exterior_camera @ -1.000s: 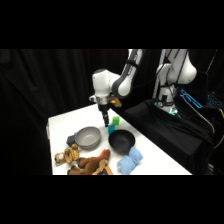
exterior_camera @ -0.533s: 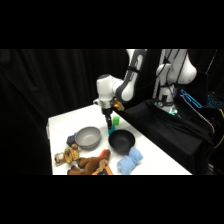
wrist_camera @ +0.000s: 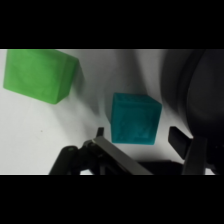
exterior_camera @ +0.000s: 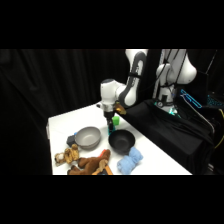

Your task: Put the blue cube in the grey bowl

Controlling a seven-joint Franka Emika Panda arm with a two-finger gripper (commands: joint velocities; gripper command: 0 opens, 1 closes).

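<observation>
The blue cube (wrist_camera: 135,119) sits on the table (wrist_camera: 30,130), between the gripper's (wrist_camera: 136,136) wide-open fingers (wrist_camera: 179,136), not held yet. The green cube (wrist_camera: 40,74) and the black bowl (wrist_camera: 197,90) are close, so a finger might bump one, or the cube might slip away.

Gripper (wrist_camera: 135,136) low over blue cube (wrist_camera: 134,119), fingers open, one per side w/ bare table in gaps. Black bowl (wrist_camera: 197,95) rim close on one side; green cube (wrist_camera: 41,74) near on other, not touching. Grey bowl (exterior_camera: 88,137) approach open from above.
</observation>
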